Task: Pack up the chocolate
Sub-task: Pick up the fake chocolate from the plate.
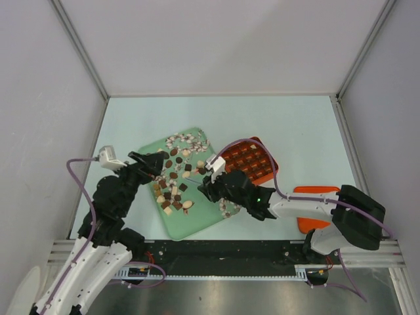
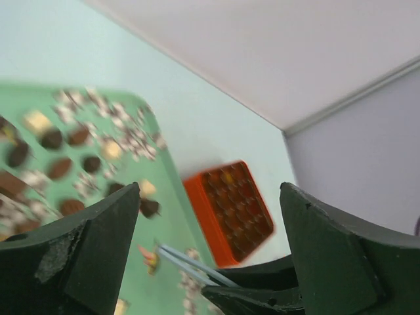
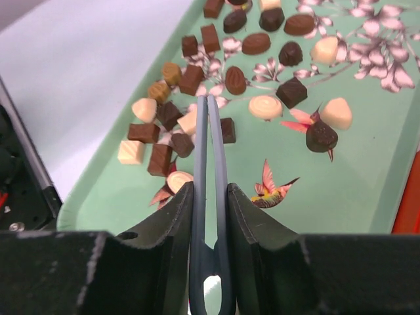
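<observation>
Left gripper, jaws wide apart, hovers over the left part of the green tray. The chocolate lies scattered loose on this tray. Right gripper clamps grey tweezers, arms slightly apart, tips above the pieces. Orange box stands just beside the tray's right edge.
</observation>
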You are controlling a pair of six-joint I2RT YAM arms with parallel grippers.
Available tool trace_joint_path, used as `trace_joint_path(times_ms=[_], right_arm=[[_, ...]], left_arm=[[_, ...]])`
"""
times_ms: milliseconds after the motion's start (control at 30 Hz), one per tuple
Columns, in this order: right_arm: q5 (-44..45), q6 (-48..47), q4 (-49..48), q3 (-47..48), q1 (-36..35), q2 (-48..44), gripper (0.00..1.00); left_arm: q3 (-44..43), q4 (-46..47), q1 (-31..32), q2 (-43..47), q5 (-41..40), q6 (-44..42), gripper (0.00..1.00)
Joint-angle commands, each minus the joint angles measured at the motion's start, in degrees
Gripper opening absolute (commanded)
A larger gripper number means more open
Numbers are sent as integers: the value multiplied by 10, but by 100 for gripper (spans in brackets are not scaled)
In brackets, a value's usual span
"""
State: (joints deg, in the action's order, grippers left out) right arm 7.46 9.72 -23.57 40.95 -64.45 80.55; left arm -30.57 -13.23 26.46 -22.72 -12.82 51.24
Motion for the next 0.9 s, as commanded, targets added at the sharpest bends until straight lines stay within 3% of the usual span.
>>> trace_joint_path(times_ms=[0, 100, 200, 333, 867], right_arm=[[-15, 0, 61, 53, 13, 50, 30], [-20, 9, 77, 76, 17, 86, 31], [-25, 13, 77, 90, 17, 111, 31], [-25, 21, 81, 104, 17, 136, 31], [-23, 25, 68, 118, 22, 174, 38]], left_arm=[[-87, -86, -3, -7, -96, -239, 94], [-96, -97, -3, 0, -127, -328, 96], [-72, -87, -3, 15, -152, -360, 95], [-31, -70, -4, 29, -161, -357, 96], [-30, -62, -20, 14, -163, -388, 96]])
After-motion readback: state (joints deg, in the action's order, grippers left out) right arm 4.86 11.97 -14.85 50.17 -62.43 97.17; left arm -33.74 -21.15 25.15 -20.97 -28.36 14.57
